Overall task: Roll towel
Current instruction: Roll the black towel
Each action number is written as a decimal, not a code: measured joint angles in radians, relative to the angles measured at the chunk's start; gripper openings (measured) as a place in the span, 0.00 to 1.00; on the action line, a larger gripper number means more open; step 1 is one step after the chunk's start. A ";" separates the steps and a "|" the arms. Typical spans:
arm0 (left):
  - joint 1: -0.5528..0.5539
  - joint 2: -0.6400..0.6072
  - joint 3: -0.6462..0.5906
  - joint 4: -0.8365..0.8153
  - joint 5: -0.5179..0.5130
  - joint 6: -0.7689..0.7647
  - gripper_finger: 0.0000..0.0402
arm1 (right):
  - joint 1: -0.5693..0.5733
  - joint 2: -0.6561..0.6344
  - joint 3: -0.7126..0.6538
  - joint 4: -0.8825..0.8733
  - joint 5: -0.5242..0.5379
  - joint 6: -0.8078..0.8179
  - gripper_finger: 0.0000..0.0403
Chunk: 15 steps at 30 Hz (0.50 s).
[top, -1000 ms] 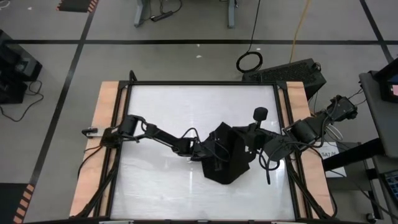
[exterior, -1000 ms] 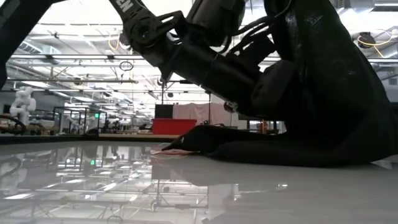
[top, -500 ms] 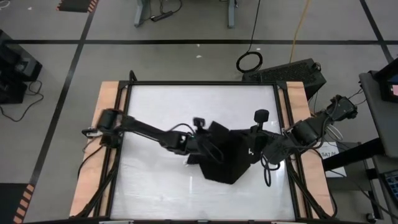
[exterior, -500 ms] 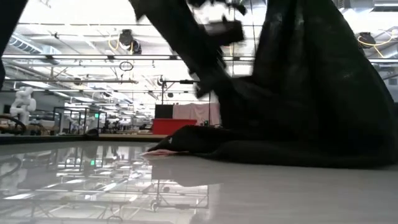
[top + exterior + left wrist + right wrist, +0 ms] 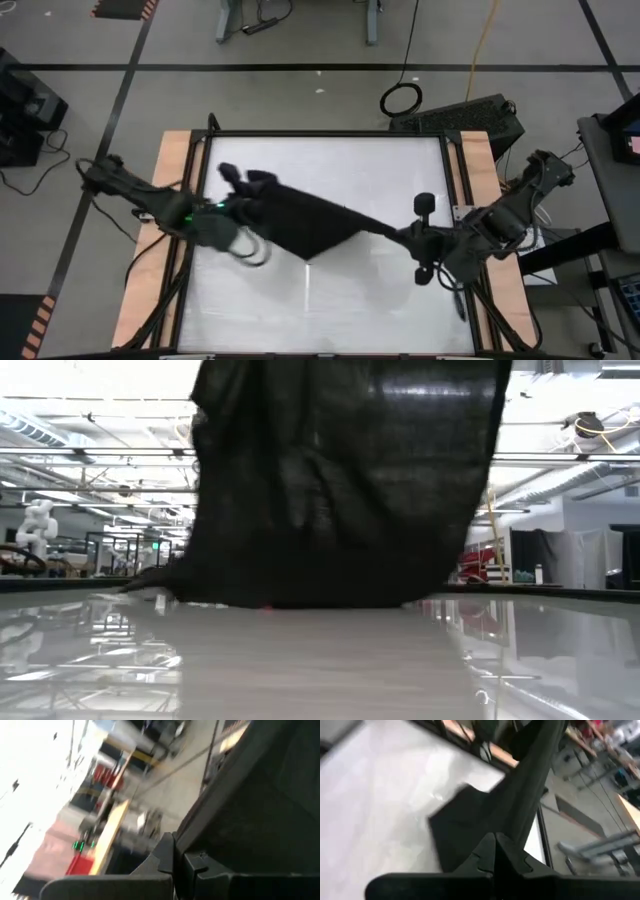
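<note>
Both end effectors are closed on the towel [image 5: 305,222], stretched between them above the table [image 5: 330,160]. The left end effector [image 5: 243,197] pinches one end near the table's left side; the right end effector [image 5: 402,236] pinches the other. Only the low view shows the towel's bottom edge apparently touching the table.

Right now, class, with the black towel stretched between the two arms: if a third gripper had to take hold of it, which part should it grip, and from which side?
Probably the hanging lower corner of the towel. The left gripper and right gripper pin the two ends, so the cloth sags to a free point over the middle of the table. Come from the near side, pinching the edge.
</note>
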 joint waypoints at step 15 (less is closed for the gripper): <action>-0.295 -0.074 -0.001 0.404 -0.062 0.618 0.00 | 0.091 -0.036 0.050 0.273 -0.065 -0.344 0.00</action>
